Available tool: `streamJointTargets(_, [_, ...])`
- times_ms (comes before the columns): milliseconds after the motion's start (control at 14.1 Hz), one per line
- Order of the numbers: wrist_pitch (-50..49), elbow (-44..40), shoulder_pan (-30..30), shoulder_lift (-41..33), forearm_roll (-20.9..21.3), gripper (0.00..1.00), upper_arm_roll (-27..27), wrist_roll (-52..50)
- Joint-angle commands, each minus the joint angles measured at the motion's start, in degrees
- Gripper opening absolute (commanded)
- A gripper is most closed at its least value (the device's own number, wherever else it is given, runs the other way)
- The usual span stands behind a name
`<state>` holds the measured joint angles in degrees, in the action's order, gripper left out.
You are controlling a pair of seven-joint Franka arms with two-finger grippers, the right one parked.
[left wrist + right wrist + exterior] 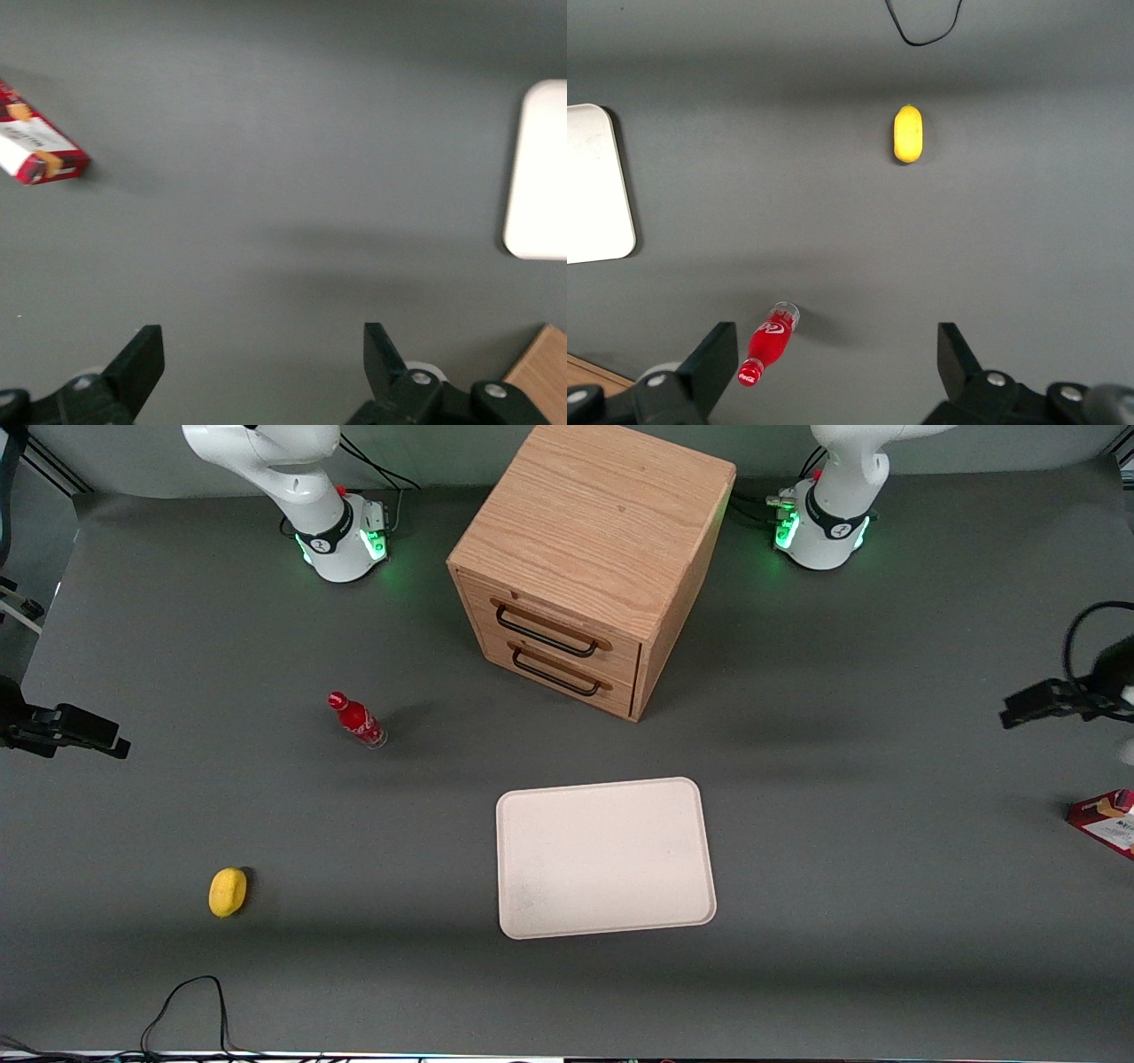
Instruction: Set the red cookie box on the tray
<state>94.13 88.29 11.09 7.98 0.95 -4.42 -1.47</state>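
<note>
Nearest the front camera, the tray (pixel 605 857) lies flat on the grey surface (pixel 842 957), cream-white, rectangular, with rounded corners and a low rim; nothing lies in it. Level with it, toward the parked arm's end, rests a small yellow lemon-like object (pixel 228 891).

The red cookie box (pixel 1105 822) lies flat on the surface at the working arm's end, well apart from the tray and only partly in the front view. It is a narrow dark red carton with a white label panel and small orange-brown pictures; the dark print on the panel is too blurred to read.

The gripper (pixel 264 363) hangs over bare surface between the box (pixel 37 152) and the tray (pixel 540 173), touching neither. Its jaws are spread wide and hold nothing. In the front view it shows as a dark shape (pixel 1028 705) at the working arm's end, a little farther from the camera than the box.

Farther off stands a small red bottle (pixel 358 721) with a red cap and white script lettering that cannot be read. Farthest is the wooden drawer cabinet (pixel 589 558), both drawers closed, each with a dark handle.
</note>
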Motion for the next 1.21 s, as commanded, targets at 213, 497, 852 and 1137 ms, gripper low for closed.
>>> streamJointTargets(213, [-0.6, -22.3, 11.3, 18.5, 2.0, 1.0, -0.3, 1.3])
streamJointTargets(497, [2.4, -30.1, 18.8, 26.5, 2.1, 1.0, -0.2, 1.4])
streamJointTargets(852, [6.0, -30.0, 25.6, 28.8, 2.5, 1.0, 0.3, 0.6])
streamJointTargets(1137, [5.3, -29.3, 26.0, 28.8, 2.6, 1.0, 2.2, -4.5])
